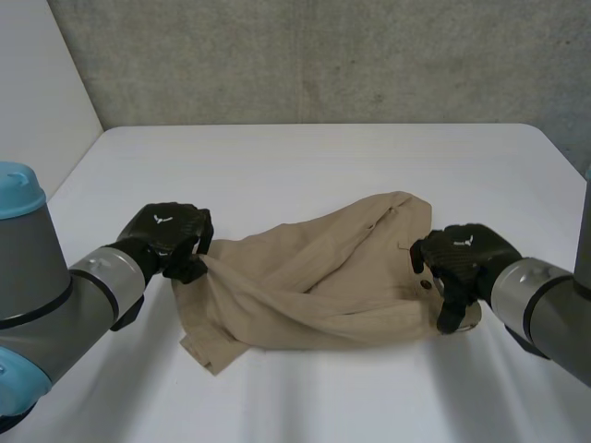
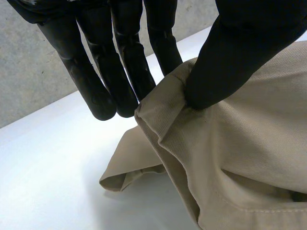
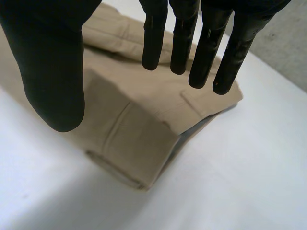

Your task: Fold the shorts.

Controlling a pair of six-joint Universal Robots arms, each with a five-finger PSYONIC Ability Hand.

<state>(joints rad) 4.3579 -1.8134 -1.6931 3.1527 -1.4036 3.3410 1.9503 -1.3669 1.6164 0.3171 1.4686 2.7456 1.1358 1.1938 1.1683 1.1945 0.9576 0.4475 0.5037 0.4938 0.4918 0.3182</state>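
Shorts point(image 1: 314, 286), one tan pair, on one table point(image 1: 305, 166): left hand point(image 1: 171, 238) pinches one edge, right hand point(image 1: 466, 258) spread loose above the other.

Beige twill shorts point(image 1: 314, 286) lie crumpled and partly folded on the white bench point(image 1: 305, 166), near middle; left edge bunched up, dark button point(image 1: 426, 284) at right end.

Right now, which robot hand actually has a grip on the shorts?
The left robot hand: its thumb pinches an edge of the shorts against its fingers. The right robot hand hangs open over them.
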